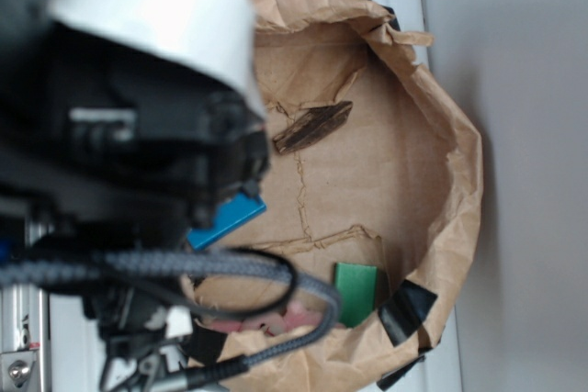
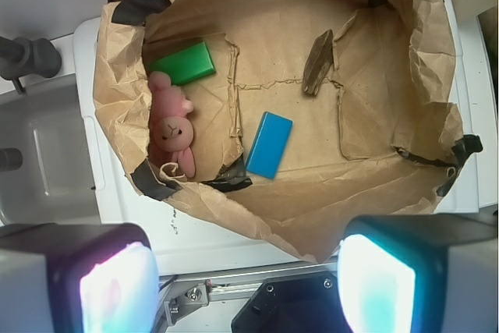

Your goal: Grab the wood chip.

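The wood chip (image 1: 312, 127) is a dark brown, streaky sliver lying on the brown paper in the upper middle of the exterior view. It also shows in the wrist view (image 2: 318, 62), upper right of centre. My gripper (image 2: 245, 282) is open and empty, its two pads (image 2: 117, 290) far apart at the bottom of the wrist view, high above the near rim of the paper. In the exterior view the arm (image 1: 129, 117) fills the left side and hides the fingers.
A crumpled brown paper bag (image 2: 374, 185) forms a walled nest on a white surface. Inside lie a blue block (image 2: 269, 144), a green block (image 2: 184, 63) and a pink plush toy (image 2: 173, 132). Black tape (image 2: 139, 1) holds the rim.
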Motion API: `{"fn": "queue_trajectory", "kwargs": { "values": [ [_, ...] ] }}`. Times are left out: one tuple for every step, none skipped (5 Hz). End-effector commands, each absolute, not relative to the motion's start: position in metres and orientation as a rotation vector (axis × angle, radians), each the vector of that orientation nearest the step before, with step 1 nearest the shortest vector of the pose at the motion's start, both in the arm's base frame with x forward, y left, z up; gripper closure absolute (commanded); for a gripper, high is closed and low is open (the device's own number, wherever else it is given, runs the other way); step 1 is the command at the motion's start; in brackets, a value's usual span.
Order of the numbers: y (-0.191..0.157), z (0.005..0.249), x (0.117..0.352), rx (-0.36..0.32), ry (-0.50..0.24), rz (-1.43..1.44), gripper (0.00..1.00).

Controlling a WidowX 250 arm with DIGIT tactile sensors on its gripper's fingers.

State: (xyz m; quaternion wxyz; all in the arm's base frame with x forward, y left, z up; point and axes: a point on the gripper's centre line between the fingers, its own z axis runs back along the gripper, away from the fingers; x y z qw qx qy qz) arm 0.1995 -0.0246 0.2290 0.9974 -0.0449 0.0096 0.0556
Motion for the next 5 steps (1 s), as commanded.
{"fn": "queue_trajectory", "kwargs": {
  "values": [
    [-0.012,0.199,0.243,-0.03,-0.161,0.128,0.0],
    [0.001,0.17,0.275,0.048,-0.283,0.076,0.0],
    [0.014,0.15,0.294,0.084,-0.281,0.121,0.0],
    [0.039,0.136,0.298,0.056,-0.195,0.342,0.0],
    [0.039,0.136,0.298,0.056,-0.195,0.342,0.0]
  ]
}}
